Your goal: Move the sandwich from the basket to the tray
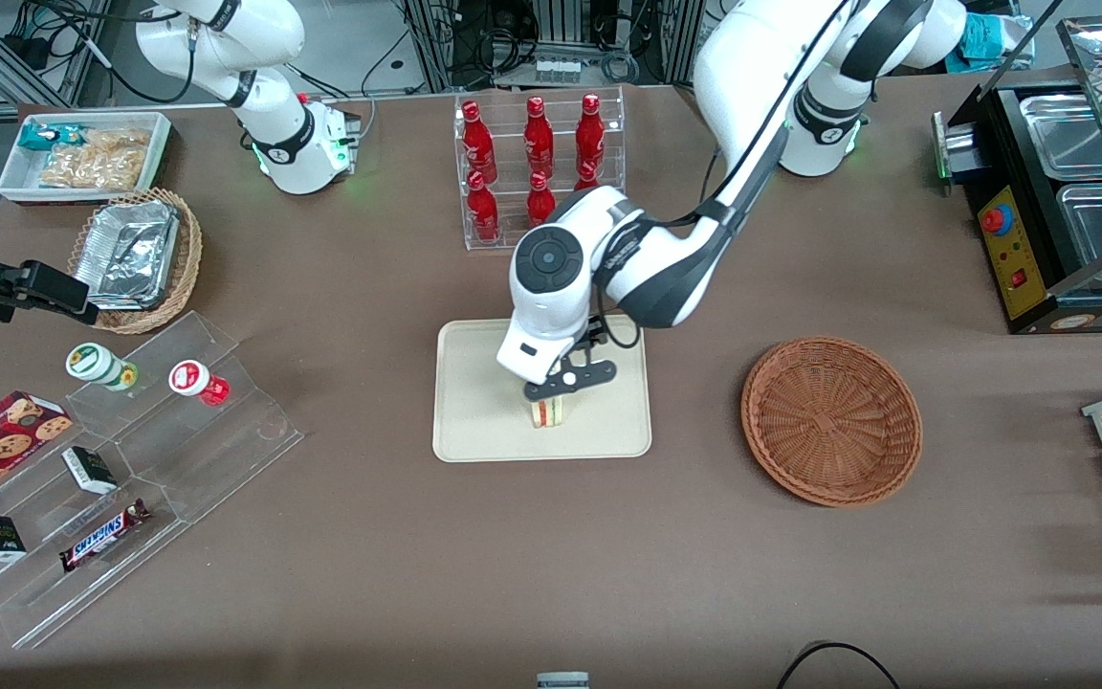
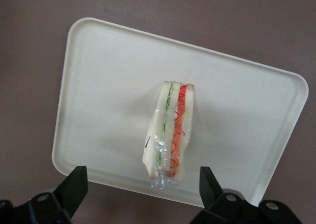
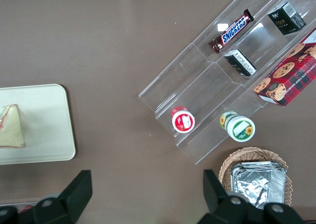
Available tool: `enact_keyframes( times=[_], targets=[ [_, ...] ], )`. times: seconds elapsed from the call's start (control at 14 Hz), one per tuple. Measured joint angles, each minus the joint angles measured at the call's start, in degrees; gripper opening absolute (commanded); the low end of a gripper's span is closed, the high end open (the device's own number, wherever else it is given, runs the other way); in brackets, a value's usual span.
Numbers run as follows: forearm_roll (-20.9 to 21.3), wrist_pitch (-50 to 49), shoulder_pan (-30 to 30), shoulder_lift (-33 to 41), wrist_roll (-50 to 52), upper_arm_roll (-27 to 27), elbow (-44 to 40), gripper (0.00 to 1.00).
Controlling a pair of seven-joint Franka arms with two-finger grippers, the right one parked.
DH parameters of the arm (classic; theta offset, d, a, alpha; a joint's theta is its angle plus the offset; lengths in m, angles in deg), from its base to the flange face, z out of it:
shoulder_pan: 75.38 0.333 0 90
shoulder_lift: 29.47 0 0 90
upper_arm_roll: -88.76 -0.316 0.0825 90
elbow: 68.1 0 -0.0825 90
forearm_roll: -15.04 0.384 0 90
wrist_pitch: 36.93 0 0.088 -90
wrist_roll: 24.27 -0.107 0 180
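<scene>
The sandwich [image 1: 547,412], a clear-wrapped white wedge with red and green layers, stands on its edge on the cream tray [image 1: 474,421], near the tray's middle. My left gripper [image 1: 553,394] is well above it, open, with the fingers spread wide on either side and not touching it. In the left wrist view the sandwich [image 2: 170,135] rests on the tray [image 2: 108,85] between the open gripper [image 2: 142,174] fingers. The right wrist view shows the sandwich [image 3: 11,127] on the tray [image 3: 49,125]. The reddish-brown basket [image 1: 830,419] stands empty toward the working arm's end.
A clear rack of red bottles [image 1: 537,163] stands farther from the front camera than the tray. A stepped acrylic shelf [image 1: 130,459] with snacks, a tan wicker basket of foil containers [image 1: 140,258] and a white snack bin [image 1: 82,153] lie toward the parked arm's end.
</scene>
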Motion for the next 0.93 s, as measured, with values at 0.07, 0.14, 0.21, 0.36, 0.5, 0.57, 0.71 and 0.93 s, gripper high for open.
enact_keyframes(
  times=[0.07, 0.14, 0.21, 0.36, 0.5, 0.57, 0.71, 0.93],
  targets=[
    [0.1, -1.2, 0.6, 1.3, 0.0, -0.4, 0.9, 1.0],
    [0.2, -1.7, 1.4, 2.9, 0.0, -0.5, 2.6, 1.0],
    [0.4, -1.8, 2.6, 4.8, 0.0, -0.6, 4.7, 1.0],
    [0.9, -1.9, 5.9, 9.3, -0.8, -0.7, 9.8, 1.0],
    [1.0, -2.1, 9.6, 14.3, -5.9, -0.8, 15.6, 1.0],
    [1.0, -2.1, 11.2, 16.7, -8.4, -0.8, 18.7, 1.0],
    [1.0, -2.3, 14.2, 21.5, -13.0, -0.9, 24.1, 1.0],
    [1.0, -3.5, 19.1, 27.6, -19.1, -0.9, 30.1, 1.0]
  ],
)
